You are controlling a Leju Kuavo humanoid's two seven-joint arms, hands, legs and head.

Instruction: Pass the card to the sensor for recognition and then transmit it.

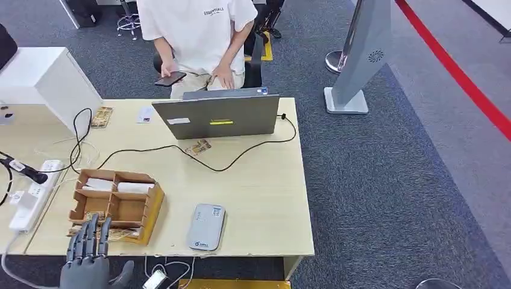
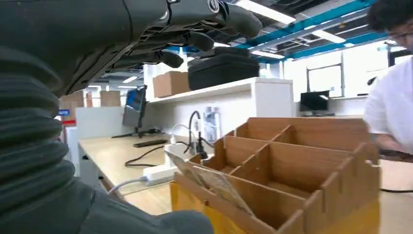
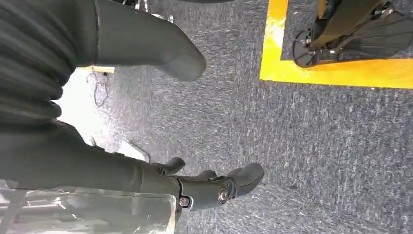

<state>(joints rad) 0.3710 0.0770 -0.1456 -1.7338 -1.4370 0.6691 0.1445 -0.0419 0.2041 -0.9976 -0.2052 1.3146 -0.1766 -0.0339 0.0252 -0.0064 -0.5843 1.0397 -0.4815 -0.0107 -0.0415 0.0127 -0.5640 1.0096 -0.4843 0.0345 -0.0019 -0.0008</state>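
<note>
Left hand sits at the near edge of the surface, fingers extended and spread, tips reaching over the front of the wooden divider box; nothing held. In the left wrist view the same fingers hang apart above the box, with a card leaning tilted in the nearest slot, its edge above the front wall. From the head view, cards lie along the front compartment of the box, just beside the fingertips; cannot tell whether the fingertips touch them. Two white rolls lie in the rear compartments. The grey card sensor lies flat near the front edge of the surface, to the right of the box and apart from it. Right hand hangs low over grey carpet, fingers loosely extended and apart, holding nothing; a yellow floor line runs beyond it. Farther back on the surface: a grey laptop, a black cable looping from it, a loose card in front of the laptop, a white power strip at the left edge. A person in a white shirt sits behind the laptop holding a phone.
</note>
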